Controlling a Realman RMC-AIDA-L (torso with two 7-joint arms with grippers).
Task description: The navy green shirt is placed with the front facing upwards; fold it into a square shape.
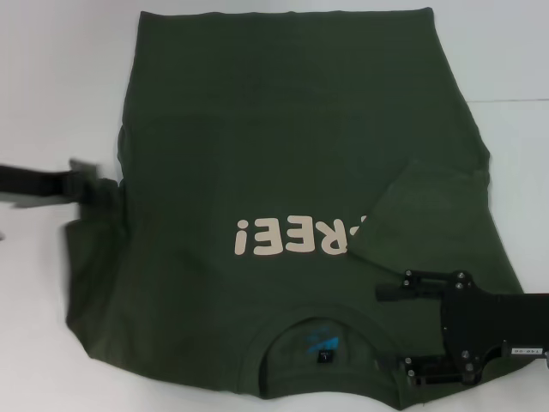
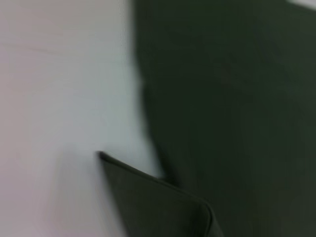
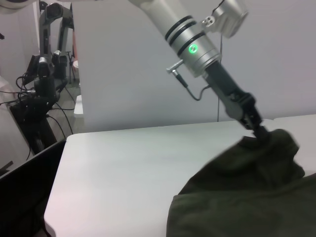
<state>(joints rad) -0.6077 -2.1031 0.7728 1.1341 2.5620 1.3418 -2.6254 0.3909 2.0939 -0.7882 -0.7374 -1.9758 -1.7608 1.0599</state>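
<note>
The navy green shirt (image 1: 283,146) lies front up on the white table (image 1: 51,94), its collar and blue neck label (image 1: 319,343) toward me and the cream letters (image 1: 292,236) upside down. One sleeve (image 1: 420,215) is folded in over the chest on the right. At the shirt's left edge, my left gripper (image 1: 101,193) is shut on a raised bunch of fabric; the right wrist view shows this left gripper (image 3: 260,132) pinching the shirt (image 3: 247,197). My right gripper (image 1: 399,330) is open over the shoulder beside the collar. The left wrist view shows a shirt (image 2: 237,98) edge with a fold.
Bare white table (image 3: 128,168) surrounds the shirt on the left and far sides. Past the table's edge in the right wrist view stands dark equipment with cables (image 3: 39,94), with a white wall behind.
</note>
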